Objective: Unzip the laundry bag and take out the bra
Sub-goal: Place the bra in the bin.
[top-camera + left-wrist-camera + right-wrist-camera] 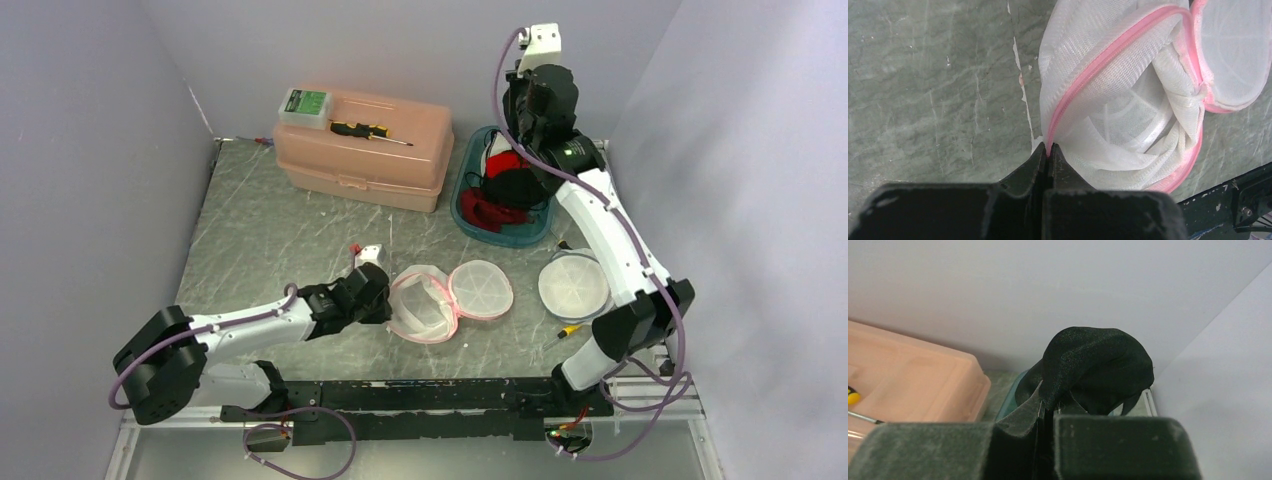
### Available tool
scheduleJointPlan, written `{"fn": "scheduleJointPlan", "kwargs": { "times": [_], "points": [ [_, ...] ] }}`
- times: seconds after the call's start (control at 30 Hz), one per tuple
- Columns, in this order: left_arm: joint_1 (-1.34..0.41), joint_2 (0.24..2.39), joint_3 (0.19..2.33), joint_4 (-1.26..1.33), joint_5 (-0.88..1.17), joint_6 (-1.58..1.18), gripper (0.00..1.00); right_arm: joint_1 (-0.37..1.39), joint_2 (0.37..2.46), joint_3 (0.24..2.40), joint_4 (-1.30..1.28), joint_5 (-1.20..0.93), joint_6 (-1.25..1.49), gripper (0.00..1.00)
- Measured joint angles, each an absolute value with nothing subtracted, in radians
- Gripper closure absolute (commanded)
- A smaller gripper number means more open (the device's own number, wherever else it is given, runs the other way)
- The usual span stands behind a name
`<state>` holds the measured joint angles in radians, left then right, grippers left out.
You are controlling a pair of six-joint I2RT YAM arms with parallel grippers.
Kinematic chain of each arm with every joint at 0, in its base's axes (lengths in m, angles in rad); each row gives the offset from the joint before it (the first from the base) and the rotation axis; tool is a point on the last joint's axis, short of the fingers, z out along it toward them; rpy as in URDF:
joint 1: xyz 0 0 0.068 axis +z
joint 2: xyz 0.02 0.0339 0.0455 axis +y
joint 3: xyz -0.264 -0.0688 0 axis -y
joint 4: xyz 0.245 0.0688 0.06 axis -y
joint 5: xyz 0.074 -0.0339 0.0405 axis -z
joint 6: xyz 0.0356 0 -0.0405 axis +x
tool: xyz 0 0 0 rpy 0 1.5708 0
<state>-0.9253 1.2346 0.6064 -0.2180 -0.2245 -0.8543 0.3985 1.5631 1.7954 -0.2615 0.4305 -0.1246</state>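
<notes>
Bra [1093, 365]: black, with a slight sheen, one padded cup domed outward, a strap end trailing at its lower right. It is out of the bag, held at the far right corner of the desk [260, 230] above the teal bin [462, 215]. Right jaws are pressed together on the cup's lower edge with the fabric pinched between them. I judge this a carry grip, taken at the edge so the garment can drop cleanly into the bin. The bin holds red and dark fabric, and the overhead view does not separate the bra from it. Laundry bag [425, 303]: white mesh with pink zip tape, lying mid-desk near the front. The zip is run open, the round lid panel [481, 288] is flipped to the right, and the interior looks empty as far as the left wrist view shows. Left jaws are closed tight on the bag's rim at the zip tape, low to the desk. I judge this an anchor, so the bag does not follow the garment. Release not yet made. Elsewhere: a pink toolbox [365, 150] at the back with a screwdriver [370, 130] on top, and a second white mesh disc [573, 285] beside the right arm.
</notes>
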Motion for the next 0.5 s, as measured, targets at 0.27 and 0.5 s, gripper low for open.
{"fn": "scheduleJointPlan", "kwargs": {
  "times": [0.27,0.5],
  "points": [
    [-0.925,1.260,0.606,-0.201,-0.199,-0.855,0.97,0.384,1.626,1.636,-0.181,0.470,-0.177,1.00],
    [-0.925,1.262,0.606,-0.185,-0.187,-0.859,0.97,0.384,1.707,1.501,-0.141,0.535,-0.215,1.00]
  ]
}}
